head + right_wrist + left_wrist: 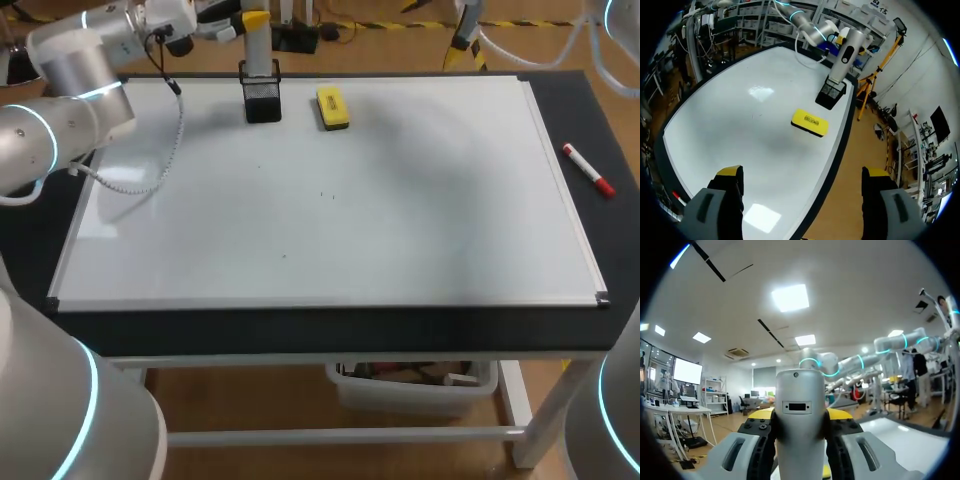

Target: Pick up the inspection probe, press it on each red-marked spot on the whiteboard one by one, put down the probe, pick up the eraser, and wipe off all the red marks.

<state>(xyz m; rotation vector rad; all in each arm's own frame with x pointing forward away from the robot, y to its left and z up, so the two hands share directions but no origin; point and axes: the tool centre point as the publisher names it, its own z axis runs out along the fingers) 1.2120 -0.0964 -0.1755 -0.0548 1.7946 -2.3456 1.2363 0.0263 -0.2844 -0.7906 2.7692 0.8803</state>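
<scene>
The black table [300,328] is bearing a whiteboard [400,220] (covering most of its top); a red marker [587,170] is lying just beside the whiteboard.

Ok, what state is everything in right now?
whiteboard: only tiny specks visible
holder: upright on whiteboard
probe: upright in holder
left gripper: jaws shut on probe
right gripper: jaws open, empty
eraser: flat on whiteboard, untouched
marker: lying beside whiteboard

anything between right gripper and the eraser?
Nothing visible. The eraser lies on bare whiteboard ahead of the open right gripper; the holder with the probe stands beyond the eraser, out of the path.
</scene>
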